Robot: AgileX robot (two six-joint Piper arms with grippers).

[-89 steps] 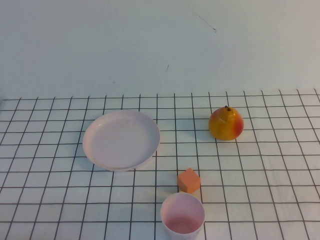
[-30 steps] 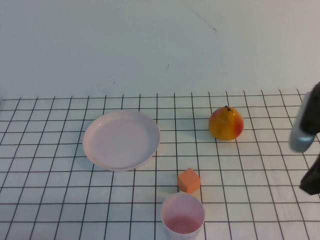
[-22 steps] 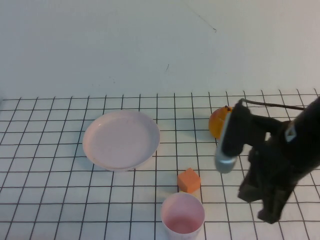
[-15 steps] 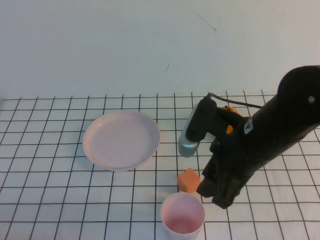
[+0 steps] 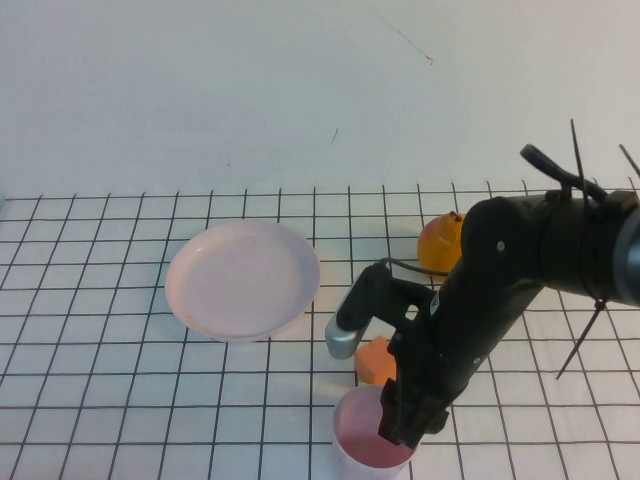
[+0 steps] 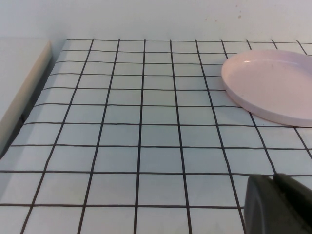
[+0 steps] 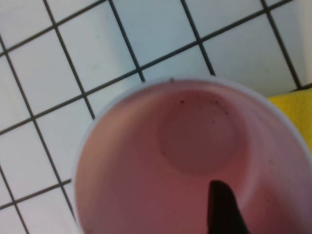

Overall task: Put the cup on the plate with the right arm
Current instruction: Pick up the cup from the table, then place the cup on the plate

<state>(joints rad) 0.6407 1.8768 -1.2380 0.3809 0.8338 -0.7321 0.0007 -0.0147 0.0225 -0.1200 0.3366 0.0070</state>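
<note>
The small pale pink cup (image 5: pixel 358 442) stands upright at the table's front edge, right of centre. My right gripper (image 5: pixel 405 418) hangs over the cup's right rim. In the right wrist view I look straight down into the cup (image 7: pixel 195 141), and one dark fingertip (image 7: pixel 222 207) reaches inside it; the other finger is out of view, so the jaws look spread. The wide pink plate (image 5: pixel 242 280) lies empty to the far left of the cup. It also shows in the left wrist view (image 6: pixel 273 87). My left gripper (image 6: pixel 278 204) is shut and empty, over bare table left of the plate.
An orange cube (image 5: pixel 370 362) sits just behind the cup, touching my right arm's shadow side; something yellow shows at the edge of the right wrist view (image 7: pixel 298 105). A yellow-red pear (image 5: pixel 438 245) lies behind the right arm. The table's left edge (image 6: pixel 24 92) shows beside the left gripper.
My right arm has swung in from the right edge, passed in front of the pear and come down over the cup. The cup has shifted slightly right; the plate and cube have not moved.
</note>
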